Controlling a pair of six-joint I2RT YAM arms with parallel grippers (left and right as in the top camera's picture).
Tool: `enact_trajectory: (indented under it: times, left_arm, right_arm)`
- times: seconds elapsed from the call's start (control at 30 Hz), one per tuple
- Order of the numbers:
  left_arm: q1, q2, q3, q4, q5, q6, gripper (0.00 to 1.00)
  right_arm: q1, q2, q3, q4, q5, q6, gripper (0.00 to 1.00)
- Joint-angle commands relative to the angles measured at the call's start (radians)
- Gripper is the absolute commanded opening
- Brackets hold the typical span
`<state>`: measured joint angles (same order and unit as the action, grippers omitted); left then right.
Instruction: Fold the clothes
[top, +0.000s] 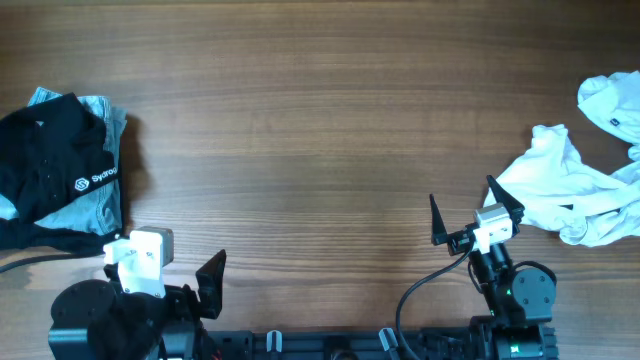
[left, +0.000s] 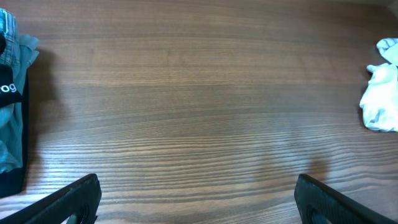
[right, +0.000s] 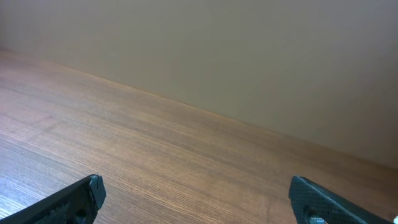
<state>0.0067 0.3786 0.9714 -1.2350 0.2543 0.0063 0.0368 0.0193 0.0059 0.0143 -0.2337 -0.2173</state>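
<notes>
A crumpled white garment (top: 575, 190) lies at the right side of the table, with another white piece (top: 612, 103) behind it at the right edge. A folded pile with a black logo shirt (top: 50, 160) on top of a light blue garment (top: 95, 200) sits at the left. The white garment also shows in the left wrist view (left: 380, 99), the pile at the left edge of that view (left: 12, 112). My left gripper (top: 200, 285) is open and empty near the front edge. My right gripper (top: 470, 215) is open and empty, just left of the white garment.
The wooden table (top: 320, 130) stretches between the two piles. A beige wall (right: 249, 56) rises behind the table's far edge in the right wrist view. Arm bases and cables sit along the front edge.
</notes>
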Motion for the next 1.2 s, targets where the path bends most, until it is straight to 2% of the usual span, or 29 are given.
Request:
enact_trajectory:
  times: [0.0, 0.47, 0.6, 0.67, 0.8, 0.9, 1.03, 1.17]
  left_arm:
    - [-0.005, -0.005, -0.003, 0.003, -0.009, 0.013, 1.0]
    - [-0.005, -0.006, -0.003, 0.002, -0.01, 0.013, 1.0]
    - [0.04, -0.06, -0.011, 0.005, -0.031, 0.013, 1.0]
    - [0.053, -0.119, -0.09, 0.092, -0.036, 0.016, 1.0]
    - [0.053, -0.267, -0.373, 0.333, -0.026, 0.015, 1.0]
    - [0.052, -0.375, -0.626, 0.642, 0.012, 0.015, 1.0]
    - [0.052, -0.376, -0.811, 0.996, 0.026, 0.016, 1.0]
    - [0.052, -0.376, -0.94, 1.175, 0.025, 0.016, 1.0]
  right_arm:
    - [0.002, -0.016, -0.001, 0.003, 0.008, -0.019, 1.0]
    - [0.002, -0.016, -0.001, 0.003, 0.008, -0.019, 1.0]
    - [0.002, -0.016, -0.001, 0.003, 0.008, -0.018, 1.0]
    - [0.002, -0.016, -0.001, 0.003, 0.008, -0.019, 1.0]
    - [0.002, -0.016, -0.001, 0.003, 0.008, -0.019, 1.0]
    - [0.002, -0.016, -0.001, 0.003, 0.008, -0.018, 1.0]
    - [0.002, -0.016, -0.001, 0.003, 0.008, -0.019, 1.0]
    - [0.002, -0.016, -0.001, 0.003, 0.008, -0.019, 1.0]
